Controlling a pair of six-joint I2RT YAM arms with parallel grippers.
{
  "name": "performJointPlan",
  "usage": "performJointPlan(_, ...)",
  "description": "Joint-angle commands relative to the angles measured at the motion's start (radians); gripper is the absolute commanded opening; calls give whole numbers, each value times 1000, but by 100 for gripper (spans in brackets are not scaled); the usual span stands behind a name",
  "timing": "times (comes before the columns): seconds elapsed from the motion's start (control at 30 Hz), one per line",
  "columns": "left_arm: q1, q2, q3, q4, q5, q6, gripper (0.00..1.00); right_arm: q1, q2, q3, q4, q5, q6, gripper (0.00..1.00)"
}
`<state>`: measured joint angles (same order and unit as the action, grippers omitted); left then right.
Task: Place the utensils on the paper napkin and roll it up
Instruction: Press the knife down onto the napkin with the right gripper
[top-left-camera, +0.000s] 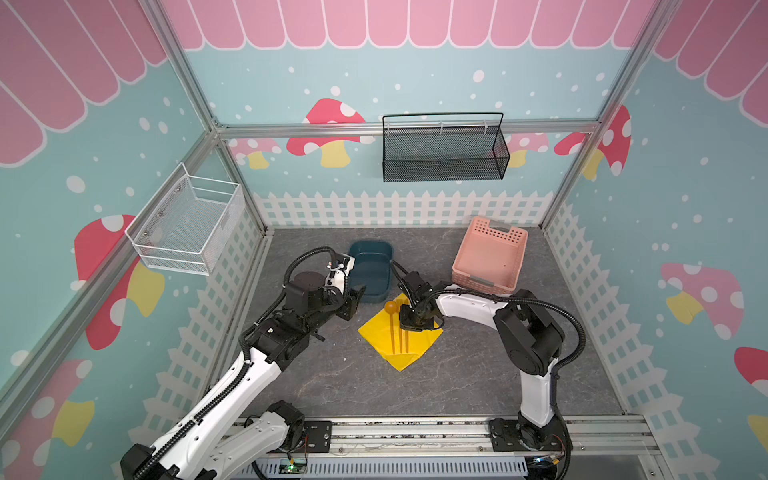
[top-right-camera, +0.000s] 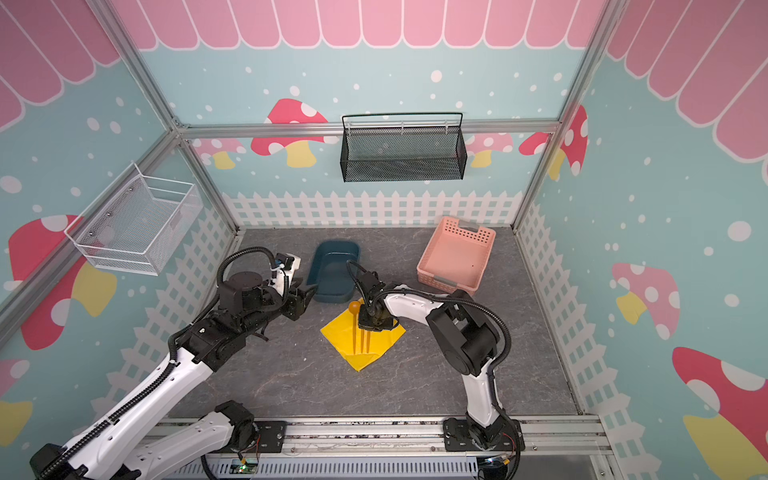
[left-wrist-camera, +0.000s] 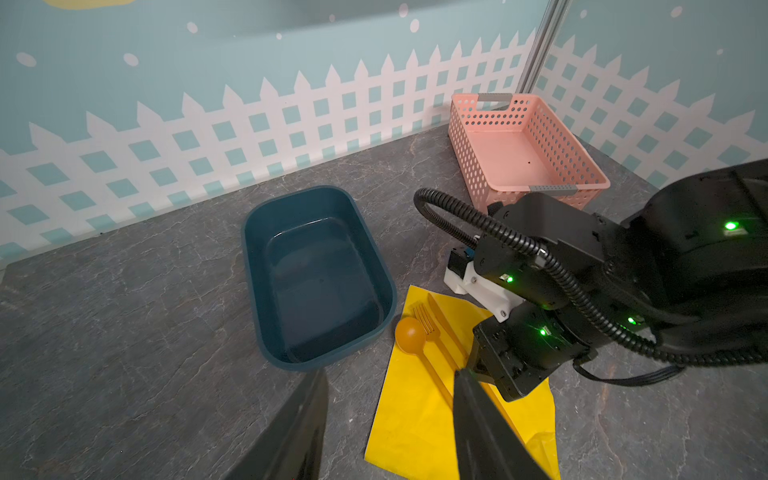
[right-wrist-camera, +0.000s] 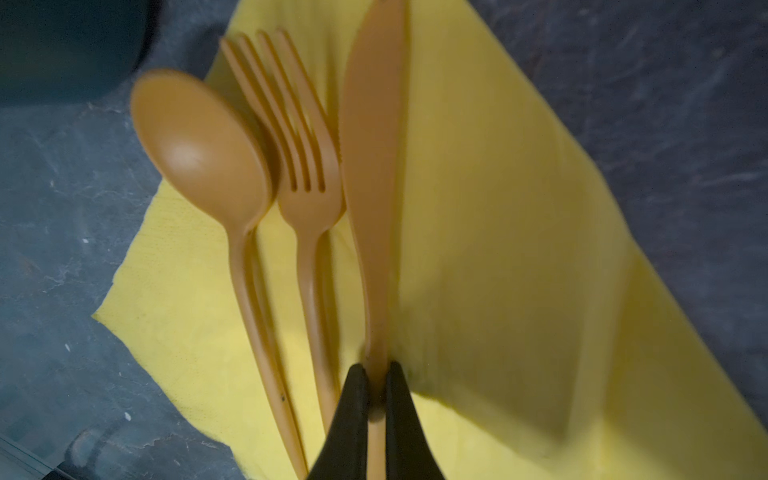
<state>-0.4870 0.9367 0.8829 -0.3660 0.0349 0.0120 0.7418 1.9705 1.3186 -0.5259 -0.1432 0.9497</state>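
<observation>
Placement nearly complete: spoon (right-wrist-camera: 199, 153) and fork (right-wrist-camera: 307, 199) lie on the yellow paper napkin (top-left-camera: 374, 332) at mid-counter (top-left-camera: 457, 374), at 5 o'clock from the dark blue tub (top-left-camera: 370, 270). Rolling is not yet begun. The right gripper (right-wrist-camera: 376, 374) pinches the knife (right-wrist-camera: 370, 145) handle beside them. The left gripper (left-wrist-camera: 388, 374), half spread and empty, hovers at the napkin's 10 o'clock.

right gripper (right-wrist-camera: 377, 370) clamped, left gripper (left-wrist-camera: 389, 376) parted

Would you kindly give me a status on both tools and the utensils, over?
Right tool shut on knife handle, blade beside fork over napkin. Left tool open, empty. Spoon lies on napkin, bowl past its edge. Nothing in the way.
</observation>
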Motion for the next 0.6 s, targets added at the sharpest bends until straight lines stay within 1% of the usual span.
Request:
performJointPlan(0.0, -4, -16, -10, -12, -14, 23, 51, 7, 7, 14, -30, 22, 23, 2)
performJointPlan(0.4, -4, -14, -10, -11, -9, 25, 51, 8, 11, 8, -33, 30, 25, 3)
performJointPlan(0.57, -4, -12, -11, -12, -9, 27, 51, 9, 13, 6, -30, 33, 26, 6)
